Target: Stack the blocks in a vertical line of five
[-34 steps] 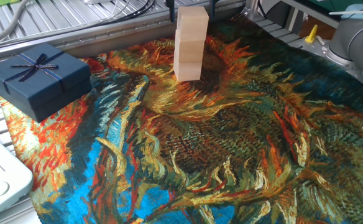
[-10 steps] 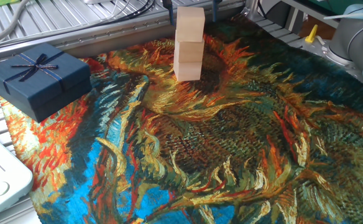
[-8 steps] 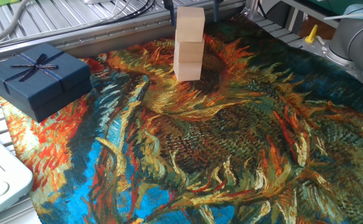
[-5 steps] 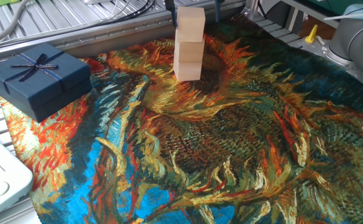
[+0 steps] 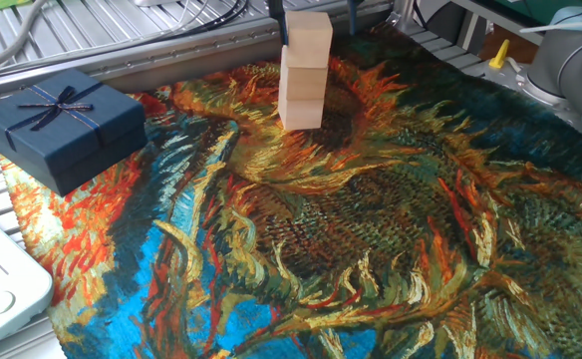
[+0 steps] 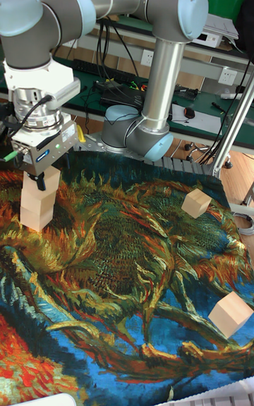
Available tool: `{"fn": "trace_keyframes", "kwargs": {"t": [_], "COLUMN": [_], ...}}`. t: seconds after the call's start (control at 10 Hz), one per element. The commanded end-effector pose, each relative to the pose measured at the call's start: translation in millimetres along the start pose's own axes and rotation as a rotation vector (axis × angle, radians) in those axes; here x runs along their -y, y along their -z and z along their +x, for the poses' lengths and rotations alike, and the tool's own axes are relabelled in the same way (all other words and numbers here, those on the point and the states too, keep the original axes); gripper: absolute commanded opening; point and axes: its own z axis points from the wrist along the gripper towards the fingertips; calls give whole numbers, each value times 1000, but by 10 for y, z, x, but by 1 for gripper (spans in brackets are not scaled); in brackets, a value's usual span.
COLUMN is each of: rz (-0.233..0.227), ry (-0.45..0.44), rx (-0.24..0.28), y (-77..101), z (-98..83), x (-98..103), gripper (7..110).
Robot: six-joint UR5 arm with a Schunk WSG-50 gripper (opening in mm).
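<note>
Your stack [image 5: 302,75] sits at the top centre of the fixed view, three blocks high, on the painted cloth [image 5: 371,229]. The top block [image 5: 308,38] is offset a little to the right of the two below it. The gripper [image 6: 37,179] is at that top block, a dark finger [image 5: 278,20] showing on each side of it, but the fixed view crops the jaws and the tall view is too small to settle it — I cannot tell whether the block is clamped or released.

If you are letting go here, open slowly and rise straight up; any sideways drag will push that offset further. With two more blocks to go, it looks worth squaring the top block over the lower ones first.

Two loose blocks wait on the cloth in the tall view — one block at mid right [image 6: 197,203], tilted in yaw, and another block lower right [image 6: 231,313], near the cloth's edge. Turn the wrist to match their faces before you close. The blue gift box [image 5: 60,125] at the left of the fixed view is well apart from the stack.
</note>
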Motion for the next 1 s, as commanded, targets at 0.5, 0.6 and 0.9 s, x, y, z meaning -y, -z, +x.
{"fn": "trace_keyframes", "kwargs": {"t": [0.5, 0.6, 0.9], "rz": [-10, 9, 81], "ry": [61, 55, 2], "rx": [-24, -40, -20], "y": [6, 11, 26], "z": [54, 99, 55], "x": [-26, 18, 174], "gripper": [88, 88, 88]}}
